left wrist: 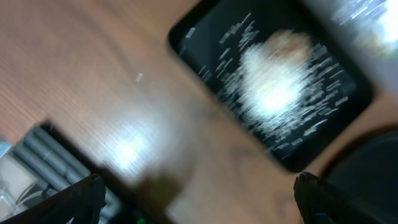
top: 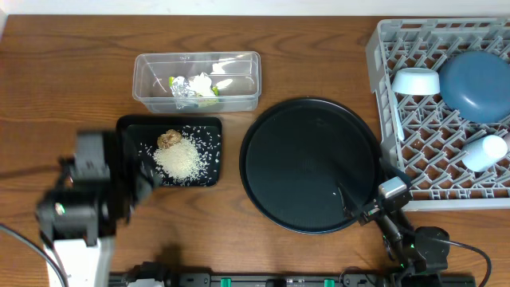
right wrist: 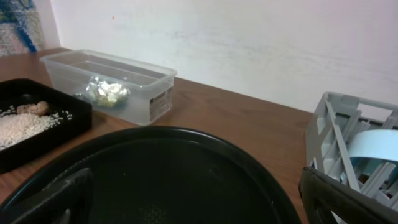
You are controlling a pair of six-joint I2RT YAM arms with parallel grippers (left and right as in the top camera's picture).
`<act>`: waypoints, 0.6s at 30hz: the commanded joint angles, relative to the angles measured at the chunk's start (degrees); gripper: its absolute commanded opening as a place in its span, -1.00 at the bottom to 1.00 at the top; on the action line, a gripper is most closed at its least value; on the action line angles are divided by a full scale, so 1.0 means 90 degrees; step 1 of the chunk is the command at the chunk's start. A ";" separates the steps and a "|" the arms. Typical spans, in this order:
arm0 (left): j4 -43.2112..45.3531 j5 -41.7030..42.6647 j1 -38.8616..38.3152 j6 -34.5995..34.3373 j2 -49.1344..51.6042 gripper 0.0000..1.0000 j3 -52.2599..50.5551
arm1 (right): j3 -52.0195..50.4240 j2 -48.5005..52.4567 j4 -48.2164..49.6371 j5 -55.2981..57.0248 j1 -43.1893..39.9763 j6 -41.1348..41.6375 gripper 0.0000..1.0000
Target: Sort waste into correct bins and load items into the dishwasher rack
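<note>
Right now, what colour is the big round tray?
The round tray is black; the overhead view shows it best.

Open tabletop point(top: 64, 72) far left; tub point(top: 239, 80), black tray point(top: 169, 120), round tray point(top: 303, 159), rack point(top: 381, 56) across centre and right.

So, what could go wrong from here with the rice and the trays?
The open left tool sits at the edge of the small black tray, beside the rice pile; a bump could scatter grains onto the table.
A white speck, perhaps a rice grain, lies on the table; it may be missed.
The cup seems to lie on its side in the rack; a knock could roll it.
</note>
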 commanded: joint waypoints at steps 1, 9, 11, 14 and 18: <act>0.0194 -0.0209 -0.0015 -0.0034 -0.0755 0.96 -0.0959 | -0.0010 -0.0034 -0.0027 -0.0005 0.0012 -0.0083 0.98; 0.3776 0.1027 -0.0015 0.3152 -0.2759 0.96 -0.3266 | -0.0010 -0.0034 -0.0027 -0.0005 0.0012 -0.0083 0.98; 0.4726 0.1328 -0.0015 0.3451 -0.3211 0.96 -0.3847 | -0.0010 -0.0034 -0.0027 -0.0005 0.0015 -0.0083 0.98; 0.5984 0.1450 -0.0015 0.3441 -0.3774 0.96 -0.4680 | -0.0010 -0.0034 -0.0027 -0.0005 0.0015 -0.0083 0.99; 0.7410 0.1705 -0.0015 0.3412 -0.4328 0.96 -0.5680 | -0.0010 -0.0034 -0.0027 -0.0005 0.0012 -0.0083 0.99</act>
